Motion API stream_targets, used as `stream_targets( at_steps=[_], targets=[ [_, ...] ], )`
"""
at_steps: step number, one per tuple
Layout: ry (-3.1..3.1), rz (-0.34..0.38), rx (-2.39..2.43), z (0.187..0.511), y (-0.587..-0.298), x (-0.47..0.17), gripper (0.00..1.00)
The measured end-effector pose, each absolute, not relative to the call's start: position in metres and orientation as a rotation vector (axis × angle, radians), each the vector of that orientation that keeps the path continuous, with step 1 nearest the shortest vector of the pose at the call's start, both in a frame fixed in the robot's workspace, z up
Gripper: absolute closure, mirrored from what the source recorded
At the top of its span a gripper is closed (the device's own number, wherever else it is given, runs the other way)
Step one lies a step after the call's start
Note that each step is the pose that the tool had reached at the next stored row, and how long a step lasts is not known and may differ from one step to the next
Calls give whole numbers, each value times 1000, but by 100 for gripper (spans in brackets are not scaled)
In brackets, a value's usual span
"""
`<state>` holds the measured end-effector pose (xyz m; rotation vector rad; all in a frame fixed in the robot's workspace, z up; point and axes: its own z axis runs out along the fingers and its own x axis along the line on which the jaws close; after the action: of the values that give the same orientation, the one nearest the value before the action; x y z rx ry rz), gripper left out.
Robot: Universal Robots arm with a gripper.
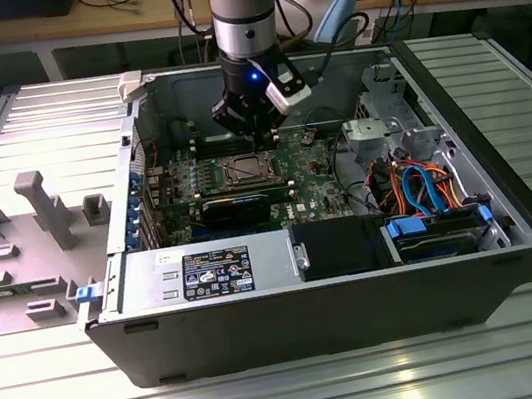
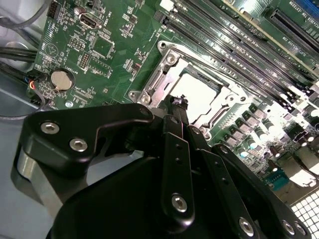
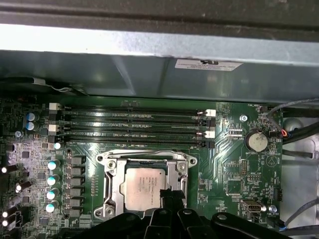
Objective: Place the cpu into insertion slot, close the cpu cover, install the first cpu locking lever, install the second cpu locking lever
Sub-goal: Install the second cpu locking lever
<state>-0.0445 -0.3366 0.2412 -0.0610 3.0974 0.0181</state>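
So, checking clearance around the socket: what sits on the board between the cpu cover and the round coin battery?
In the first wrist view, between the cpu cover and the coin battery lies green circuit board carrying small low components.

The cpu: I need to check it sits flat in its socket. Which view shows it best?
The first wrist view: the cpu faces the camera, framed by the cpu cover. The second wrist view shows it glared and partly behind the gripper; the exterior view shows it small.

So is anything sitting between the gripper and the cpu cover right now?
Nothing visible. The gripper sits right at the edge of the cpu cover, which lies closed over the cpu in the socket. The memory slots lie off to one side.
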Motion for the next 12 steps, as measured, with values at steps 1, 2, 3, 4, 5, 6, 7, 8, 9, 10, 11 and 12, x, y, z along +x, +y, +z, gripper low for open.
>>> stream_targets(
  at_steps=[1, 2, 3, 4, 5, 6, 7, 8, 9, 10, 11, 12],
  targets=[
    [3097, 18, -61, 241, -337, -45, 89],
    [3097, 18, -61, 241, -337, -45, 89],
    [3097, 18, -61, 241, -337, -44, 89],
    [3098, 18, -61, 241, -337, -45, 89],
    [3097, 18, -61, 241, -337, -45, 89],
    [3098, 18, -61, 241, -338, -44, 89],
    [3097, 18, -61, 241, -338, -44, 89],
    [3097, 18, -61, 241, -338, -45, 89],
    [3098, 18, -61, 241, -338, -44, 89],
    [3098, 18, -61, 241, -339, -44, 89],
    [3097, 18, -61, 241, -340, -45, 89],
    [3097, 18, -61, 241, -340, -45, 89]
  ],
)
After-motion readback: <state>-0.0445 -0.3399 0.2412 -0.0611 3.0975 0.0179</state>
